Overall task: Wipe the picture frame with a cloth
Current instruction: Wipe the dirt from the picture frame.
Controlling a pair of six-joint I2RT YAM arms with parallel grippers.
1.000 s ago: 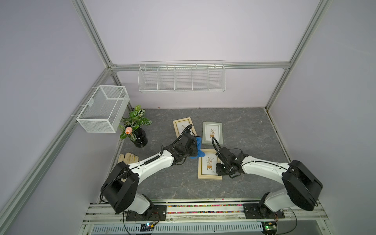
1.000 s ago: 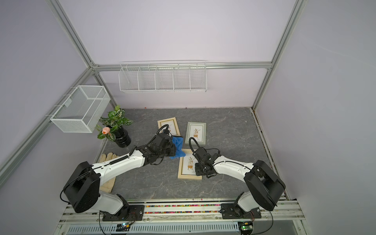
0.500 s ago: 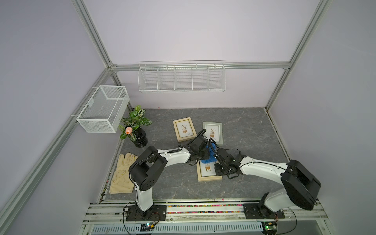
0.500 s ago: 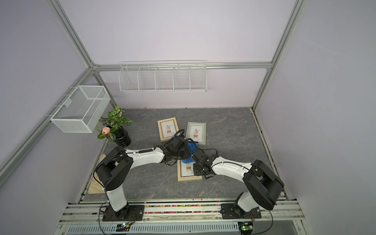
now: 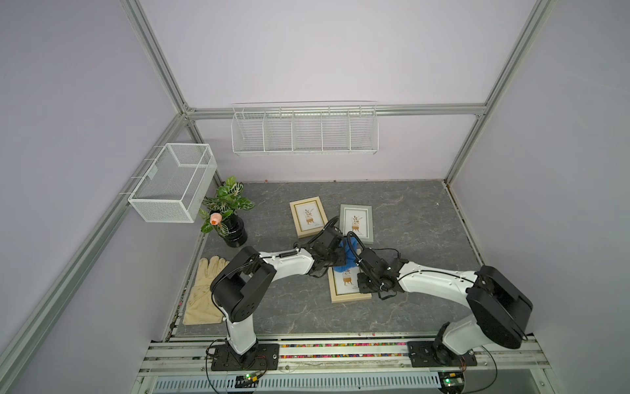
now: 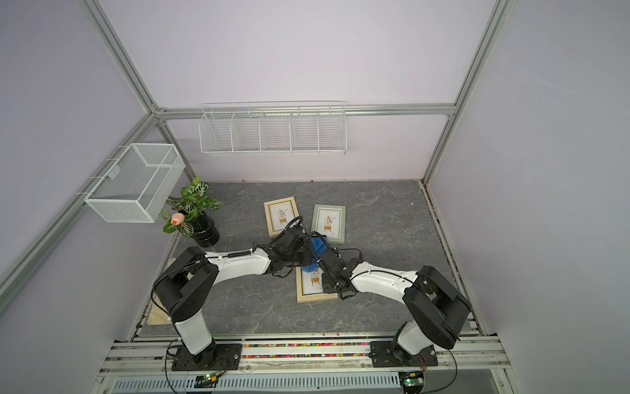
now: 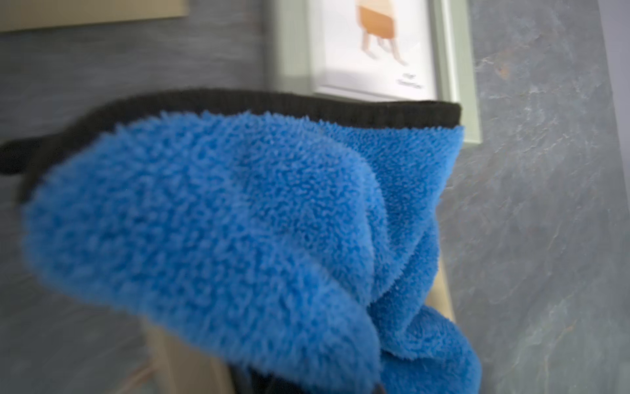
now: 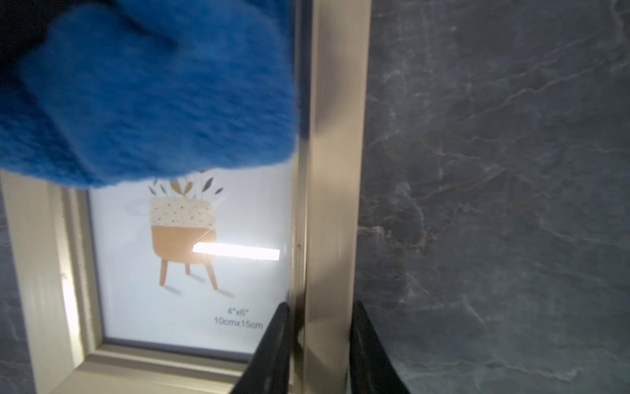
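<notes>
A: Cloth first. We saw the cloth (image 7: 238, 221) as a bunched royal-blue plush wad with a dark ribbed edge. It lay on the far end of the picture frame (image 5: 351, 297), the beige one nearest the robot, flat on the grey tabletop (image 5: 409, 221).

B: Agreed. We marked the left gripper (image 5: 341, 260) clamped tight on that wad, its arm stretched low toward the middle and its wrist over the frame's far end.

A: Right gripper (image 8: 320, 327)?

B: We had its fingers (image 8: 272, 348) closed on the frame's side rail near the close corner, one on the glass side and one on the tabletop side. The forearm was low, reaching in from the right.

A: View differences. Only the right wrist view showed us that pinch; in both top views the wrist hid it. The left wrist view gave us the sage-green frame (image 7: 456, 68) just beyond the cloth, blurred.

B: Only the top views gave us the glove (image 5: 204, 293) and plant (image 5: 226, 211).
</notes>
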